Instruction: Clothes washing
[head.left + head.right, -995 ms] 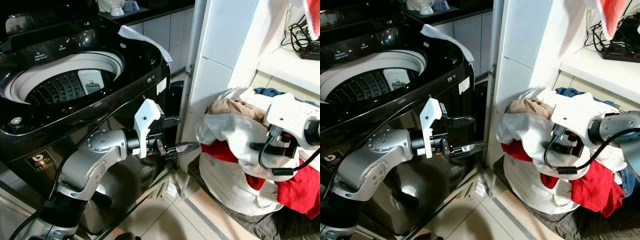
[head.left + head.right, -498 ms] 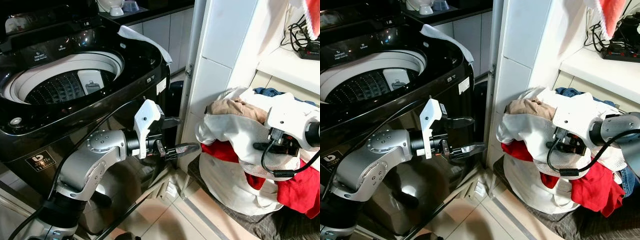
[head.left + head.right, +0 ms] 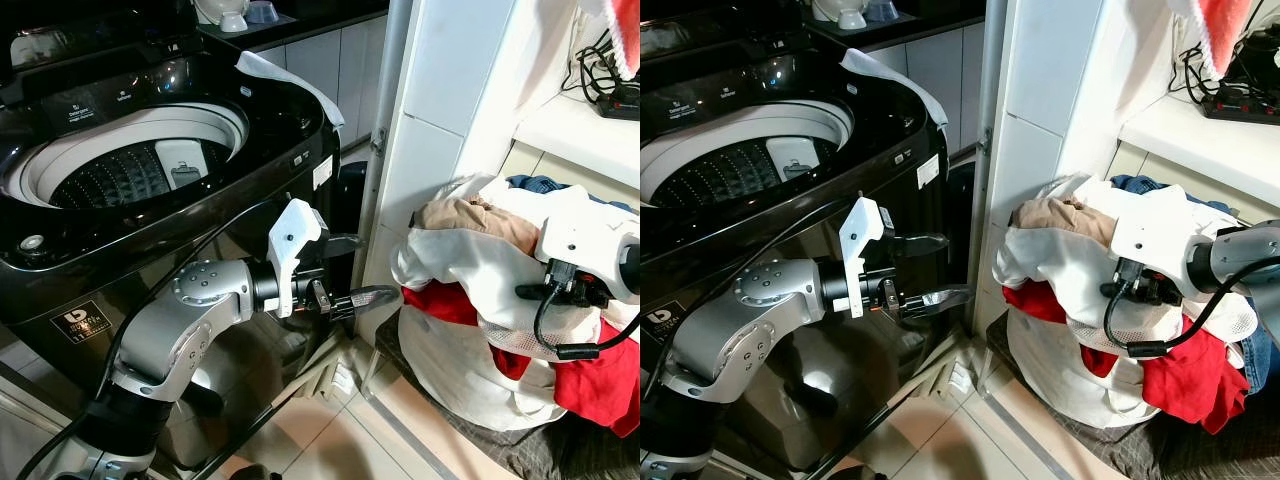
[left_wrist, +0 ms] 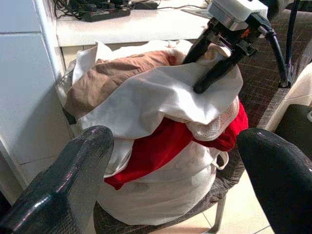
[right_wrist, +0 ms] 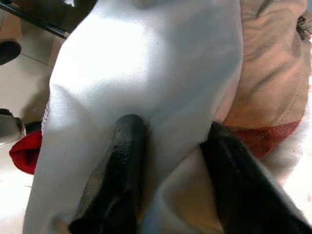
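Note:
A white laundry bag (image 3: 465, 375) on a dark grey chair to the right is heaped with clothes: a white garment (image 3: 470, 265) on top, a tan one (image 3: 470, 215) behind it, a red one (image 3: 440, 305) underneath. My right gripper (image 3: 527, 292) is open on the white garment (image 5: 161, 73), its fingers (image 5: 124, 146) apart. My left gripper (image 3: 362, 268) hangs open in front of the washing machine, empty, pointing at the bag. The black top-loading washing machine (image 3: 300, 130) stands on the left with its drum (image 3: 130, 170) open.
A white tiled pillar (image 3: 440, 90) rises between machine and bag. A shelf (image 3: 575, 125) with a power strip (image 3: 615, 98) juts out above the bag. Blue cloth (image 3: 535, 185) lies behind the heap. Tiled floor (image 3: 330, 440) lies below my left arm.
My right gripper has moved slightly to the right. The left arm has stayed put.

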Controlling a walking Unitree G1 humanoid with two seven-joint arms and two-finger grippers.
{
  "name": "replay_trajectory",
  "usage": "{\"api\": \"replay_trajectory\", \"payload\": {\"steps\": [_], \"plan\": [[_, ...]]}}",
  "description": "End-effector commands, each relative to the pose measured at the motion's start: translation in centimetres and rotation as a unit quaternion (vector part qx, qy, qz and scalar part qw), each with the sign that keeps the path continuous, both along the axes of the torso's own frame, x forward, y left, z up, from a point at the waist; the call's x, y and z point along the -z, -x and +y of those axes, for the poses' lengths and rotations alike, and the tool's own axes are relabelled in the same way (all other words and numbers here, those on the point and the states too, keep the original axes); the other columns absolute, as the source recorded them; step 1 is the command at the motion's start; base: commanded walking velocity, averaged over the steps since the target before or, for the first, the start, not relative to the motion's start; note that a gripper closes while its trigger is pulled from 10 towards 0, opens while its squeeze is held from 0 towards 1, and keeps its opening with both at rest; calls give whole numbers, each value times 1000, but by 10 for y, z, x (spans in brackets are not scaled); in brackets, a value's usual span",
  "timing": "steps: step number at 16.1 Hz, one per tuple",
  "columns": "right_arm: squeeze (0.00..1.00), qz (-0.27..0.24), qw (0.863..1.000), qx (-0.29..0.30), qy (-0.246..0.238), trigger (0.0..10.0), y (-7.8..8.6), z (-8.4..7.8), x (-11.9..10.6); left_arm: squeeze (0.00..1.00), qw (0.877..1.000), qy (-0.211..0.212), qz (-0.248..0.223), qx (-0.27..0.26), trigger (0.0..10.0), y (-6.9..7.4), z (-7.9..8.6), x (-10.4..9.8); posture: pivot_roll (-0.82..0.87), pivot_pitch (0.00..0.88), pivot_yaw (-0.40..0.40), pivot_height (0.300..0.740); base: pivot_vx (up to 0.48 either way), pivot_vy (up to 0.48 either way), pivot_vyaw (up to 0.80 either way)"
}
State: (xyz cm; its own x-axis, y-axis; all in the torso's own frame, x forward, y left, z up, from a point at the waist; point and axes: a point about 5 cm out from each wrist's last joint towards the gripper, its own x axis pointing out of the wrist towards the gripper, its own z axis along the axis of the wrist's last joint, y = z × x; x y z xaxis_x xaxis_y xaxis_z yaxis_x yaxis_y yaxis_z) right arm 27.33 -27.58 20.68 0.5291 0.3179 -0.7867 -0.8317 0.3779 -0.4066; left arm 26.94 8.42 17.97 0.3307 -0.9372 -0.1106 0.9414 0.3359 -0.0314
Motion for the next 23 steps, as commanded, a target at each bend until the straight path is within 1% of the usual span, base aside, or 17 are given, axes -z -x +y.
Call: {"api": "replay_trajectory", "payload": {"steps": [1,7,9,12,14,16,17,18,19,20,21,22,23], "plan": [[0,-14,1000,5,13,0,1,-6,-10,0,1000,-3,-10,1,10000,-1,1,-5,-29,0,36,740,0,0,0],[0,-11,1000,7,11,0,4,-12,-25,0,1000,3,-12,-1,10000,-2,-2,-6,-36,0,27,740,0,0,0],[0,-11,1000,8,1,0,6,-12,-33,0,1000,5,-11,-3,10000,-2,-2,-6,-39,0,27,740,0,0,0],[0,-1,1000,4,-10,0,10,-13,-37,0,1000,8,-13,-6,10000,-4,-2,-7,-40,0,23,740,0,0,0],[0,3,999,0,-40,0,14,-11,-47,0,1000,12,-14,-8,10000,-5,-2,-9,-47,0,29,740,0,0,0],[0,11,998,-8,-63,0,18,-8,-52,0,1000,13,-14,-7,10000,-5,-2,-9,-49,0,30,740,0,0,0],[0,11,998,-8,-63,0,18,-8,-52,0,1000,13,-14,-7,10000,-5,-2,-9,-49,0,30,740,0,0,0],[0,3,997,-9,-81,0,18,-7,-55,0,1000,15,-16,-9,10000,-5,-2,-9,-47,0,29,740,0,0,0],[0,-15,994,-7,-109,0,18,-6,-63,0,999,22,-21,-19,10000,-7,-2,-11,-47,0,30,740,0,0,0],[0,-54,986,0,-158,0,17,-6,-82,0,998,39,-32,-43,10000,-12,0,-16,-43,0,32,740,0,0,0],[0,-67,983,3,-172,0,17,-8,-89,0,997,44,-37,-52,10000,-14,1,-18,-43,0,32,740,0,0,0],[0,-106,977,16,-186,0,21,-17,-107,0,994,57,-46,-79,10000,-18,6,-21,-40,0,43,740,0,0,0],[0,-131,971,21,-198,0,22,-21,-117,0,993,59,-49,-87,10000,-20,7,-22,-39,0,45,740,0,0,0]]}}
